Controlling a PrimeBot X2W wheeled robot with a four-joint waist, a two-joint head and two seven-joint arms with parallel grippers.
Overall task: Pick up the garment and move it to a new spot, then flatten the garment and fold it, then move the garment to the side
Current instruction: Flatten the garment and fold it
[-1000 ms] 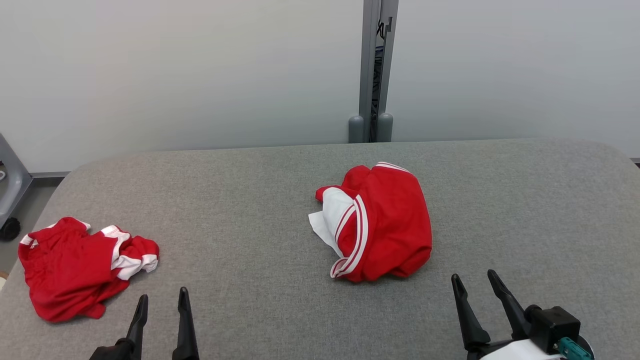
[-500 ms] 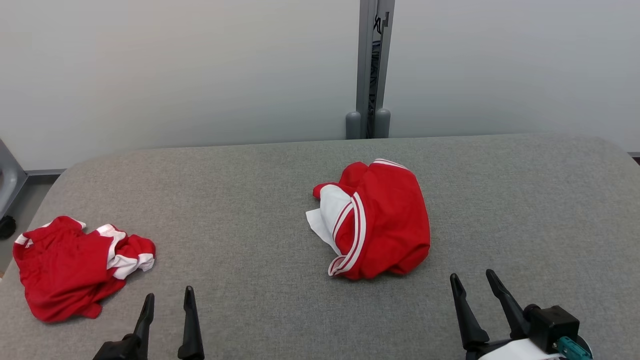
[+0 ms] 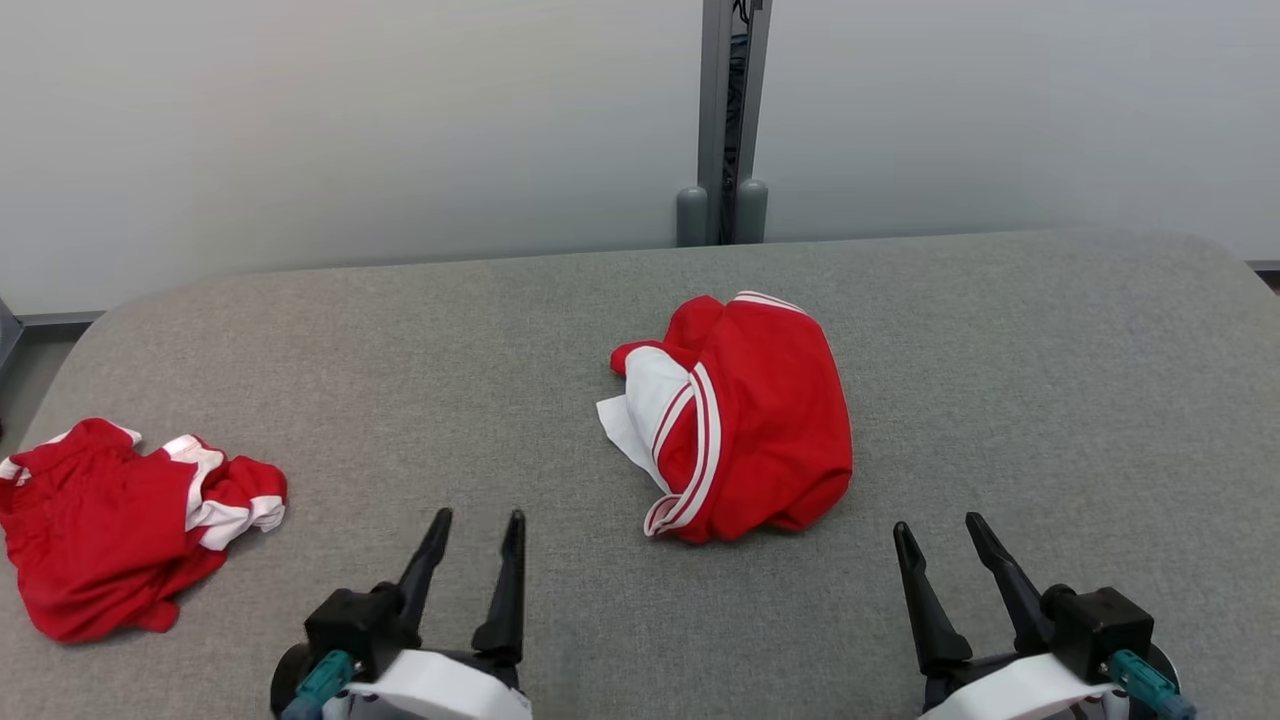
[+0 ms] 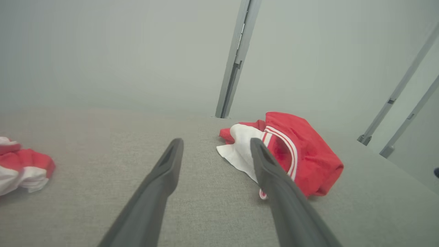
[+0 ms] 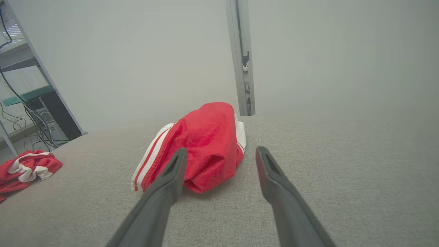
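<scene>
Advancing toward the red garment (image 3: 770,420), left gripper (image 3: 480,513) gapes empty; right gripper (image 3: 936,522) likewise; grey table (image 3: 1050,400) bare all round.

The table (image 3: 1000,380) is covered with a grey woven fabric, and its far corners are rounded. Two pieces of clothing lie directly on it, well apart from each other. A crumpled red garment (image 3: 770,420) with white stripes and a white inner part lies near the middle. A second red garment (image 3: 90,530), also crumpled and with white trim, lies at the left edge.
</scene>
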